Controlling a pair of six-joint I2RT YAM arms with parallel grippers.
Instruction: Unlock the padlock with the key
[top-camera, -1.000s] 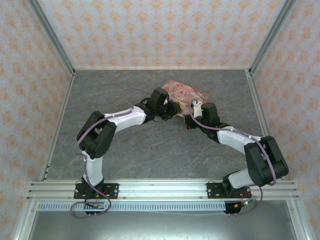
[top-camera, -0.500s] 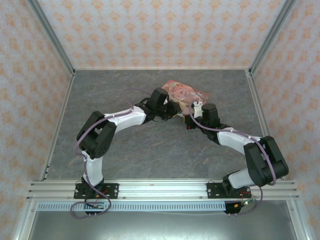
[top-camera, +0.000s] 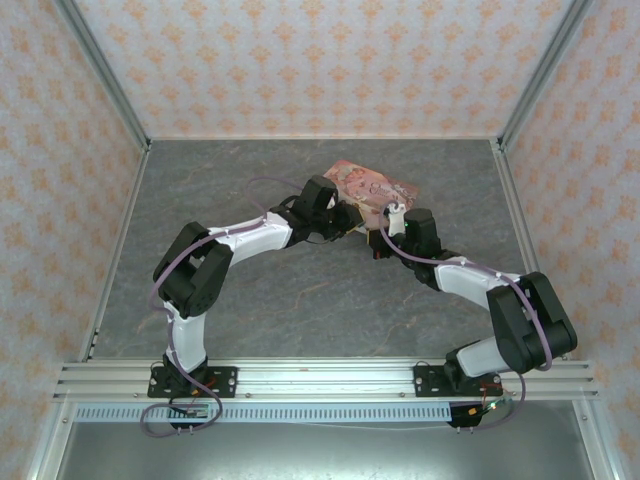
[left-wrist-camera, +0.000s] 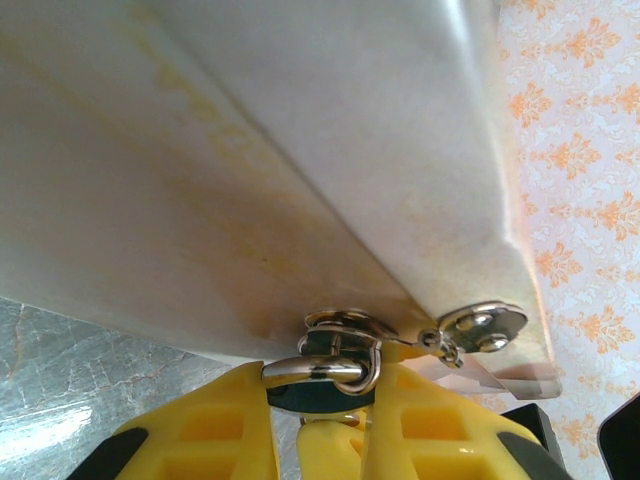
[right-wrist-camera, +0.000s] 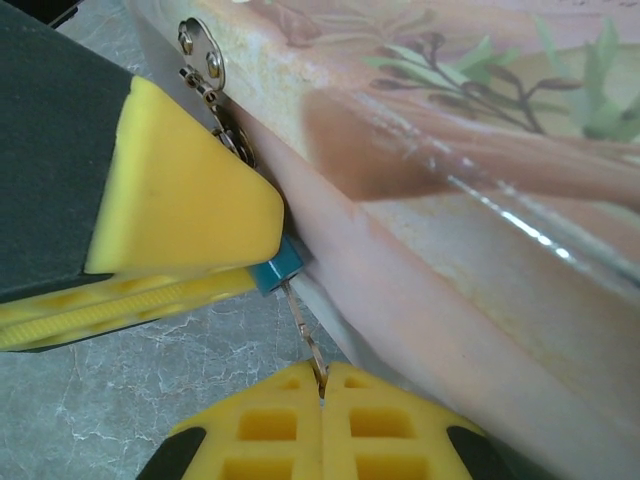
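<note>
**Both claws working at the tin's latch**

Pinching the key (right-wrist-camera: 301, 325) in the right claw (right-wrist-camera: 322, 388), with the yellow pads pressed flat together on the end of its thin metal shaft. Pointing that shaft up and slightly left, reaching the underside of the padlock (right-wrist-camera: 277, 268), a tiny teal block; cannot tell how deep it is going in.

Clamping the padlock in the left claw (left-wrist-camera: 320, 400), narrowed onto the dark body, with the silver shackle (left-wrist-camera: 320, 368) showing just above the yellow fingertips. Touching the shackle against the latch loop (left-wrist-camera: 342, 325) on the pale wall of the pink tin (right-wrist-camera: 470, 200). Trailing a short chain from that loop to a riveted round plate (left-wrist-camera: 485, 325) on the same wall, just beside it.

Meeting claw to claw at the near edge of the tin in the top view, left arm coming in from the left, right arm from the right. Lying past the middle of the grey marbled table (top-camera: 250, 300), toward the far wall, with patterned walls (top-camera: 320, 60) closing in three sides.
</note>
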